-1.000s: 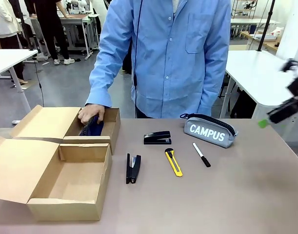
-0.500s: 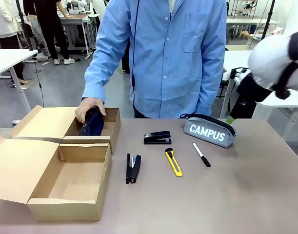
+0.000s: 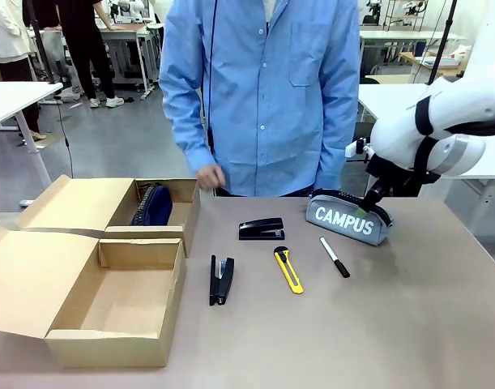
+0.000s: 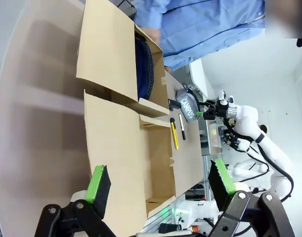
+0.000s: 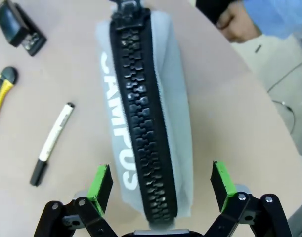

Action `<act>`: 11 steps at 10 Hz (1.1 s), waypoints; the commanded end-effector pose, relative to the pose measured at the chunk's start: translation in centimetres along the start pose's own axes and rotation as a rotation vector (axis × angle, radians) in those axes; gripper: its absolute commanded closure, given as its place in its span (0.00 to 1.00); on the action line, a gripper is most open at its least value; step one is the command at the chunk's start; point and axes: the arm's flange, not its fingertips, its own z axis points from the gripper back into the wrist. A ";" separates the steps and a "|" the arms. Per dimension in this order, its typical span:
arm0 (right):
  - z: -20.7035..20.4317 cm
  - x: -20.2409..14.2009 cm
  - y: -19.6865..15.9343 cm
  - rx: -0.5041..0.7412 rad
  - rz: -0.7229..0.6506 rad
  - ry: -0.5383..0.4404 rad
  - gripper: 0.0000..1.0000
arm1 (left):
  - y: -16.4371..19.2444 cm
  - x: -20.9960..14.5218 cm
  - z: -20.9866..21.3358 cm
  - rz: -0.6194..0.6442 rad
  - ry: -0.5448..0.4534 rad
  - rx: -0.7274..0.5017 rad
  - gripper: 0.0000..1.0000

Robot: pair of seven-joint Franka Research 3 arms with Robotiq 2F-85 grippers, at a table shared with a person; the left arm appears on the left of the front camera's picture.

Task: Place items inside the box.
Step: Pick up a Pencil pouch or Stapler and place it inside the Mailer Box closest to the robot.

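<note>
Brown tabletop (image 3: 425,324) in a busy lab, person in a blue shirt standing across it. The right gripper (image 5: 161,183) is spread wide and empty, hanging just above the soft grey fabric zip pouch (image 5: 141,98) lettered "CAMPUS", one green pad either side of the black zip, close to one end of it. That pouch lies on the table, well apart from the two open cardboard boxes (image 3: 109,344) on the left; the navy zip pouch (image 3: 152,205) already sits in the far one. The left gripper (image 4: 159,180) is wide open too, holding nothing.

My worry: grabbing so near the end, the floppy pouch probably sags or swings and slips off the pads. Coming down crooked could also bump the thin white black-capped marker (image 3: 334,257) just beside it and roll it away. And the person's hand (image 3: 208,177) hovers near the far box, so the carry across could clip it.
</note>
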 end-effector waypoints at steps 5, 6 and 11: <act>-1.8 -0.5 0.0 -0.008 -0.029 -0.039 0.17 | -0.1 0.0 0.0 -0.022 -0.016 -0.024 0.00; -1.8 -0.6 -0.1 0.034 -0.025 -0.041 0.60 | -0.1 0.0 0.0 -0.022 -0.016 -0.024 0.00; -1.8 -0.8 0.1 0.045 -0.019 -0.035 1.00 | -0.1 0.0 0.0 -0.022 -0.016 -0.024 0.00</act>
